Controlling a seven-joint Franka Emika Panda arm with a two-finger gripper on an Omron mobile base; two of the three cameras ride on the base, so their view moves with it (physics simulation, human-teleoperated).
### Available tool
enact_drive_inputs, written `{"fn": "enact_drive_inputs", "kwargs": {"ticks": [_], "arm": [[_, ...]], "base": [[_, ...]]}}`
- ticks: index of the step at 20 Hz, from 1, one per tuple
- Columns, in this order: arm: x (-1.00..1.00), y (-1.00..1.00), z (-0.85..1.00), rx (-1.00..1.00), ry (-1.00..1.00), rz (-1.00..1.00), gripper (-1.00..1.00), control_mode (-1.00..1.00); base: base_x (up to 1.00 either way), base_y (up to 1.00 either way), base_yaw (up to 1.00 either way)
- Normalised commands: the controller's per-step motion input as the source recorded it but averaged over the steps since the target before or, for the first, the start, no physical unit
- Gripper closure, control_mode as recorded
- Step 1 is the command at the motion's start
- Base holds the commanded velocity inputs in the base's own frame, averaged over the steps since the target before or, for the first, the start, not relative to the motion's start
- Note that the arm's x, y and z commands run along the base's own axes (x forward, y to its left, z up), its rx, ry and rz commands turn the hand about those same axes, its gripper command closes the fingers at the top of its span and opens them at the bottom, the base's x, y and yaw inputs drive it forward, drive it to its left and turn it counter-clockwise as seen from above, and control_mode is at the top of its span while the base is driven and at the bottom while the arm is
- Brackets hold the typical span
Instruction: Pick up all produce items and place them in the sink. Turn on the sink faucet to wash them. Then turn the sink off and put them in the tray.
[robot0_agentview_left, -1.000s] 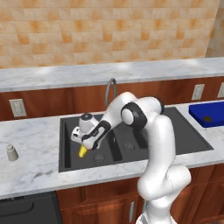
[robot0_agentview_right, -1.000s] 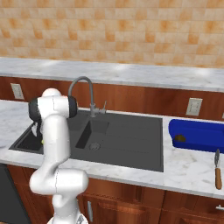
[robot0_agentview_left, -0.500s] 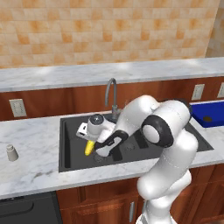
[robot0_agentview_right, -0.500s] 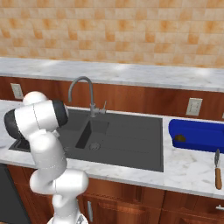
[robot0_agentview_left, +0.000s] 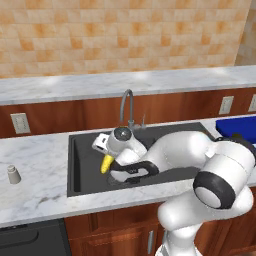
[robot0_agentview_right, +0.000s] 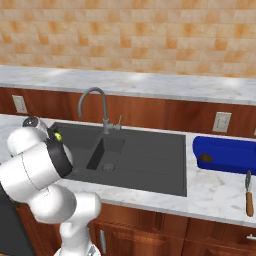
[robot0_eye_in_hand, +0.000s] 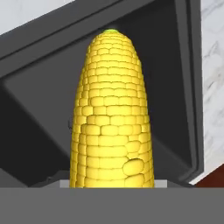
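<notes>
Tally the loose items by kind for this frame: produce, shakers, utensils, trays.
Produce: 2 (corn cob at the gripper, dark fruit in the tray)
Shakers: 1
Knives: 1
Trays: 1
Total: 5

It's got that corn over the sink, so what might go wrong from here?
1. The corn cob hangs from the gripper above the sink; a slip would probably drop it back into the basin.
2. The faucet rises close behind the hand, so a lift might clip it.
3. The dark fruit already lies in the tray; the corn could land on it.
</notes>
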Motion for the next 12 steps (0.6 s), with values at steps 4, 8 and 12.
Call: {"fn": "enact_drive_inputs", "kwargs": {"ticks": [4, 8, 12], "arm": [[-0.17, -0.02, 1.0, 0.0, -0.23, 0.03, 1.0, -1.0], [-0.56, -0.19, 1.0, -0.09, -0.43, 0.09, 1.0, -1.0], [-0.76, -0.36, 1.0, -0.04, -0.41, 0.07, 1.0, -1.0]], "base": [[0.0, 0.0, 0.0], [0.0, 0.0, 0.0], [0.0, 0.0, 0.0]]}}
